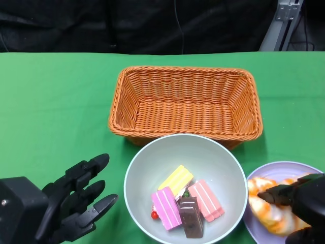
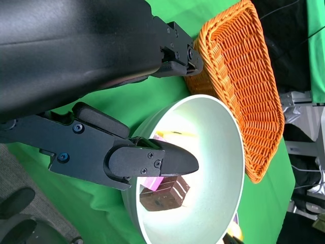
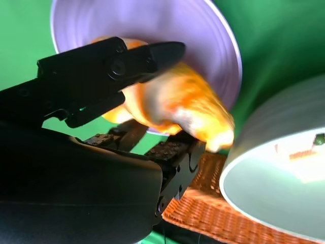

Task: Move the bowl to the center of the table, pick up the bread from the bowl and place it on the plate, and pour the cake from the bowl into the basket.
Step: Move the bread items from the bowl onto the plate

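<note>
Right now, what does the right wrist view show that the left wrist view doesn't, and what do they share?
Only the right wrist view shows the right hand letting go of the bread on the purple plate.

Only the left wrist view shows the left hand, open beside the bowl, and the cake pieces clearly, including the chocolate cake and the pink cake.

Both show the pale green bowl and the orange wicker basket on the green table cover.
</note>
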Available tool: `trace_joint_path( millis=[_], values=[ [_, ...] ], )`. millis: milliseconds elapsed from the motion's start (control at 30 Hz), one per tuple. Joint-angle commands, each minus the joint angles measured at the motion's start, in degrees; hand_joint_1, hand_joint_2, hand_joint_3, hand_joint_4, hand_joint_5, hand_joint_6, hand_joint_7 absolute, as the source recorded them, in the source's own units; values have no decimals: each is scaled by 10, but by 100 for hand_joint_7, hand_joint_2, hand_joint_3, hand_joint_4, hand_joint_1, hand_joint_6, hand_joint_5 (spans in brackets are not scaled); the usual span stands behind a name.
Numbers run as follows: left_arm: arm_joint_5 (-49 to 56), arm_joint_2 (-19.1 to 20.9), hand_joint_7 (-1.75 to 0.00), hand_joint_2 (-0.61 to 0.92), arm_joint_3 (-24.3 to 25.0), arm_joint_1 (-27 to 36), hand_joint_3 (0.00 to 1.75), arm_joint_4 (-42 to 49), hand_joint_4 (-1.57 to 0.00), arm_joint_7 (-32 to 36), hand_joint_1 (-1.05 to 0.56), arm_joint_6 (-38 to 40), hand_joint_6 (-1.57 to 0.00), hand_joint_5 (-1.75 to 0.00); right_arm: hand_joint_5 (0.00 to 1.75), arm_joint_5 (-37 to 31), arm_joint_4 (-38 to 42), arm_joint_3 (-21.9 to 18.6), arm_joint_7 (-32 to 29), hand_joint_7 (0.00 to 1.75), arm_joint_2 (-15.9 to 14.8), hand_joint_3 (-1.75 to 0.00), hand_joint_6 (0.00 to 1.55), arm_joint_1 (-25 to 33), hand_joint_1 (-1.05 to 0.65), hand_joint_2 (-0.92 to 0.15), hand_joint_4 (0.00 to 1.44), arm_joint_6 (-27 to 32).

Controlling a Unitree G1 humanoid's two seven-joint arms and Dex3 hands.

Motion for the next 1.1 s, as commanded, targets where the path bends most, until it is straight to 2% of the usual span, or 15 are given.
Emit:
trace_joint_path(
  millis=[33, 433, 500, 600, 700, 733, 800, 867, 1100],
  values=[
    [1, 7, 0, 92, 7, -2, 34, 2, -15, -1, -66, -10, -19, -14, 0, 8, -31, -6, 21, 0, -9, -12, 21, 4, -80, -92, 19, 13],
    [42, 8, -1, 92, 0, 2, 31, 3, -15, 10, -62, -49, -21, -14, 1, 24, -120, -27, 33, 0, 2, -16, 17, 38, -87, -92, 17, 38],
    [44, 9, -1, 92, 1, 4, 32, 1, -14, 9, -62, -52, -20, -14, 9, 22, -132, -32, 27, 3, 4, -17, 22, 45, -85, -92, 33, 37],
    [45, 8, -1, 92, 2, 5, 32, 0, -14, 9, -62, -52, -21, -14, 23, 16, -144, -37, 35, 3, 1, -22, 26, 48, -82, -92, 65, 40],
    [45, 7, -1, 92, 3, 5, 32, -1, -14, 8, -62, -52, -21, -14, 22, 12, -152, -40, 40, 6, -4, -24, 36, 51, -78, -92, 83, 38],
    [45, 7, -1, 92, 3, 6, 32, 0, -15, 8, -62, -54, -21, -15, 21, 9, -155, -42, 37, 8, -5, -24, 41, 54, -77, -92, 84, 37],
    [47, 10, -1, 92, 2, 6, 32, 1, -15, 7, -62, -57, -21, -15, 14, 1, -160, -46, 35, 9, -2, -23, 60, 59, -74, -92, 85, 39],
    [48, 10, -1, 92, 3, 6, 32, 1, -15, 7, -62, -58, -21, -15, 11, -4, -165, -51, 32, 9, 3, -23, 67, 64, -73, -92, 85, 43],
    [59, 6, -1, 92, 4, 9, 32, 9, -16, 10, -64, -91, -21, -15, 7, 14, -186, -68, -3, 2, 32, -20, 59, 78, -65, -92, 82, 42]
  ],
)
